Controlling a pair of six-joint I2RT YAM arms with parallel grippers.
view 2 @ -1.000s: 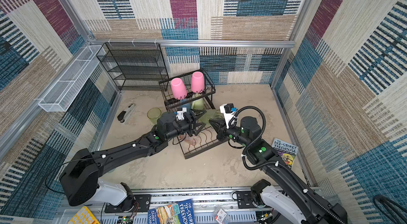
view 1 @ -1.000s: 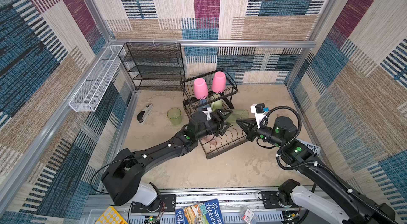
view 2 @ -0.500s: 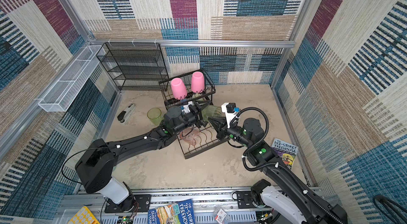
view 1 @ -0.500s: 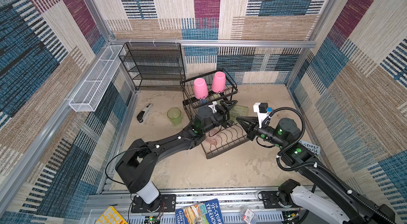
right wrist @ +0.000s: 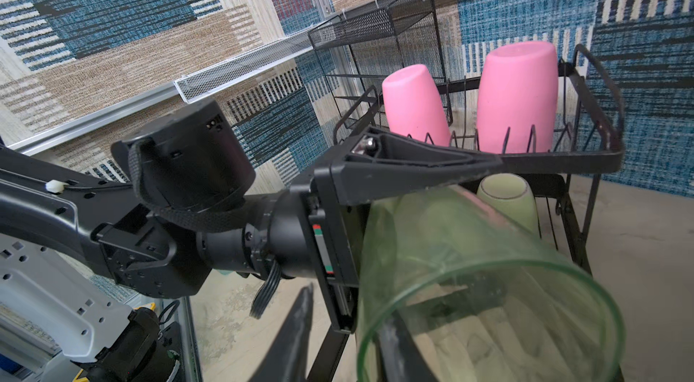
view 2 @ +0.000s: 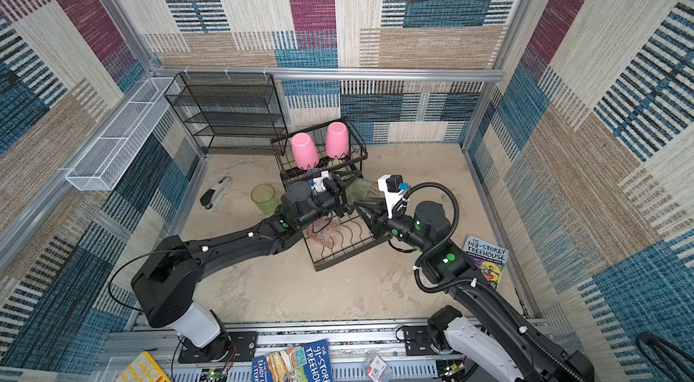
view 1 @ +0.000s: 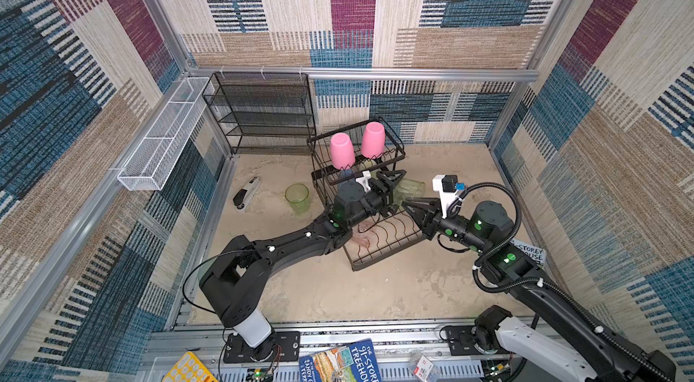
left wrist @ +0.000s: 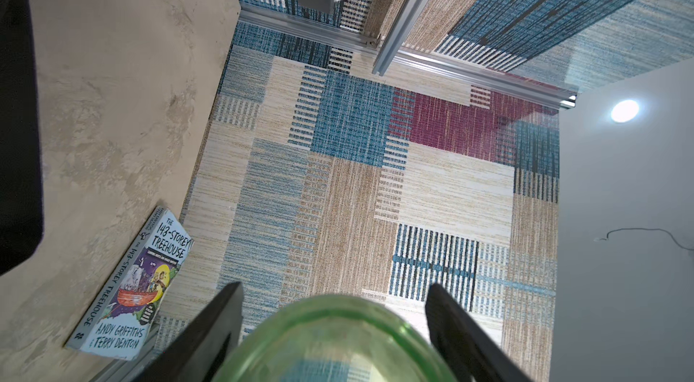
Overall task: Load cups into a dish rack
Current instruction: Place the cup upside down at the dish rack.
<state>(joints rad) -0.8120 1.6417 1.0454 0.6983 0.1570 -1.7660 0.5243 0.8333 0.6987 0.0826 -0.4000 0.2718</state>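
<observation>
Your left gripper (left wrist: 334, 297) is clamped on the base end of a clear-green tumbler (right wrist: 469, 267). It holds the tumbler on its side in the air, just off the dish rack (right wrist: 563, 153) on the side facing the tabletop's right edge. The tumbler is level with the gap under the rack's upper basket, and its open mouth points at your right arm.

Your right gripper (view 1: 410, 206) is at that mouth with its jaws narrowly apart. In the right wrist view 1 finger (right wrist: 300, 312) sits outside the rim and the other shows through the clear wall. Neither is visibly pressing on the wall.

The rack stands near the middle of the tabletop's far edge, with its lower tray running toward the centre. 2 pink tumblers (view 1: 341, 151) stand mouth-down, side by side, in the upper basket. A pale-green mug (right wrist: 503, 200) sits under that basket. A clear-pink tumbler (view 2: 323, 233) lies on its side among the tray's wavy dividers, partly under your left wrist. A second green tumbler (view 1: 296, 198) stands upright on the tabletop beside the rack, toward the left edge and not touching it.

A black mesh shelf unit (view 1: 263, 113) fills the far left corner, and a white mesh basket (view 1: 161, 136) hangs along the left wall. A black-and-white stapler-like tool (view 1: 246, 194) lies between the upright tumbler and the left edge. A paperback book (view 2: 484, 258) lies at the right edge, beside your right arm.
</observation>
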